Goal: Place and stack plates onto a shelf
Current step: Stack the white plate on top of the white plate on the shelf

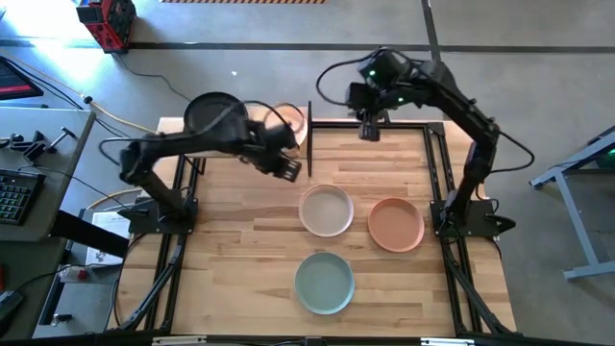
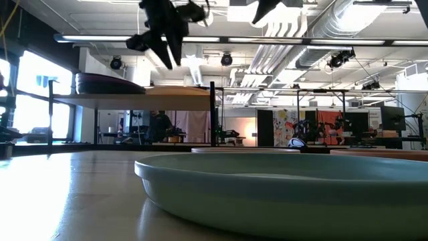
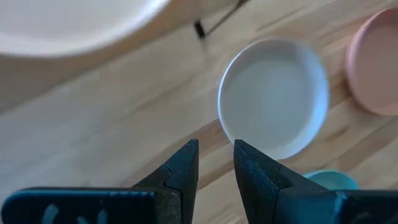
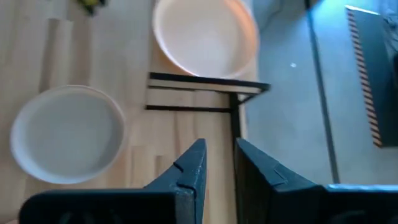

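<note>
free: tabletop [image 1: 240, 235] left half | blocked: 3 plates [image 1: 326, 210] ctr-right | shelf [image 1: 288, 130] rear

Shelf [image 1: 173, 125]: at the table's [image 1: 240, 240] back left corner, raised above it.
On the shelf: two plates, one [image 1: 213, 111] left, one [image 1: 288, 123] right near the end post.
On the table: three plates, two side by side [image 1: 326, 210] [image 1: 396, 224], the third [image 1: 324, 282] in front of them.
Left gripper [image 1: 288, 169]: above the table, just in front of the shelf.
Right gripper [image 1: 370, 132]: over the back edge.
</note>
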You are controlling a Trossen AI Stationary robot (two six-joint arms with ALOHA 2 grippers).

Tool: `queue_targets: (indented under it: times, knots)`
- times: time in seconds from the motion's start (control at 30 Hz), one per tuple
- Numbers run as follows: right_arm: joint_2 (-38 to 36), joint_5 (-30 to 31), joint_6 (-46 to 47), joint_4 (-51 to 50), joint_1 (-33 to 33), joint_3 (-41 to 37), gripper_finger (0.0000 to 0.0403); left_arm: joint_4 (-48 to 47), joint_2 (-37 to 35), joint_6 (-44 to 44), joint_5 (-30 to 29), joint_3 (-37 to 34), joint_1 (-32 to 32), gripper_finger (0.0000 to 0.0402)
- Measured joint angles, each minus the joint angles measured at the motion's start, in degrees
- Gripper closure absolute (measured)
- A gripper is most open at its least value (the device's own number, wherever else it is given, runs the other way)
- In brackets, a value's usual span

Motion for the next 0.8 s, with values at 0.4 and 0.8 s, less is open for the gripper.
queue_targets:
  times: [0.4, 0.8]
  knots:
    - [-1.3, -0.1, 0.5, 0.0, -5.5, 0.0, 0.0341, 1.8, 13.3, -7.6, 1.4, 0.0, -4.3, 0.0312]
    - [-1.3, -0.2, 0.5, 0.0, -5.8, -0.1, 0.0341, 10.7, 20.5, -12.3, 3.4, 0.0, -6.9, 0.0312]
